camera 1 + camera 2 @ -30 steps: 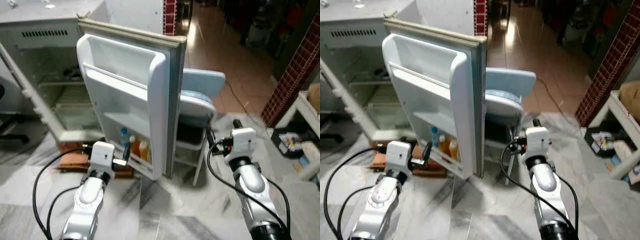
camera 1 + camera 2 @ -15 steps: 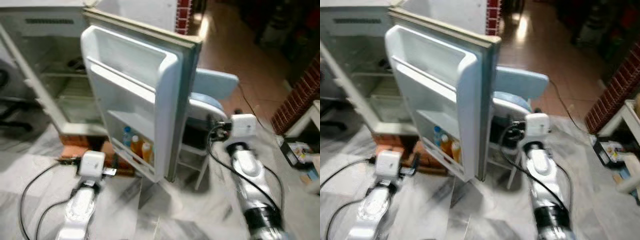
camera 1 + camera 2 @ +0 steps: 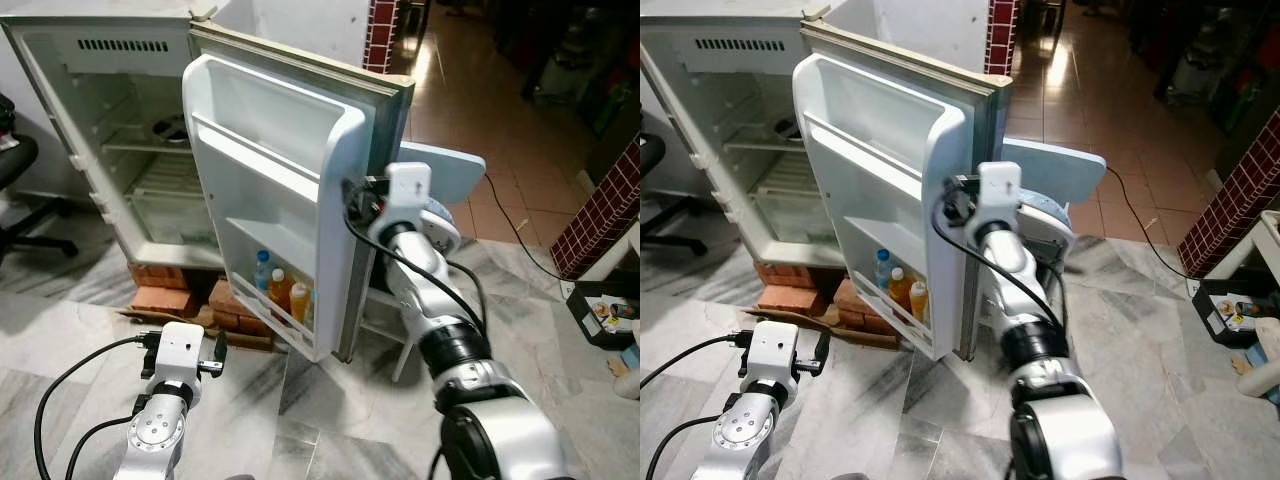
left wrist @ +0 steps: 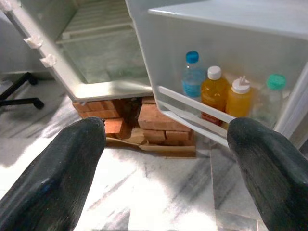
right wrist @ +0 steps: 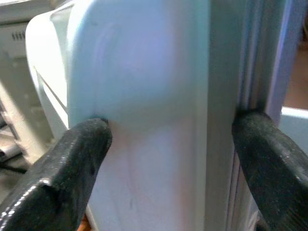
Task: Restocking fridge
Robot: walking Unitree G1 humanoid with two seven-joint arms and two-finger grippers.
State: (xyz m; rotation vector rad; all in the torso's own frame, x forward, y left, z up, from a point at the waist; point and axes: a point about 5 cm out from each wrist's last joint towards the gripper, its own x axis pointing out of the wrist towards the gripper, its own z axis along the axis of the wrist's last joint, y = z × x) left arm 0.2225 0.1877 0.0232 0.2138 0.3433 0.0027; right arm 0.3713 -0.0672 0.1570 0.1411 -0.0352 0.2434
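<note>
White fridge door (image 3: 290, 190) stands swung wide, its inner side w/ moulded shelves facing the robot; fridge cabinet (image 3: 110, 130) behind it is open too, wire shelves inside. Right gripper (image 5: 159, 159) is up at the door's free vertical edge, about mid-height, fingers (image 5: 77, 163) spread w/ the edge between them – one finger on the inner liner side, the other on the outer gasket side; can't tell if they actually press on it. Left gripper (image 4: 163, 163) hangs low over the marble floor (image 3: 300, 400), near the door's bottom corner, fingers spread wide, nothing between them.

Bottom door shelf (image 4: 192, 108) holds four bottles upright in a row behind its rail: blue-cap water bottle (image 4: 193, 77), orange bottle w/ white cap (image 4: 213, 91), yellow-orange bottle w/ white nozzle (image 4: 239, 98), clear bottle w/ green cap (image 4: 272, 98). Red bricks (image 4: 159, 120) on cardboard prop the cabinet's base. Pale blue chair (image 3: 440, 180) sits behind the door.
</note>
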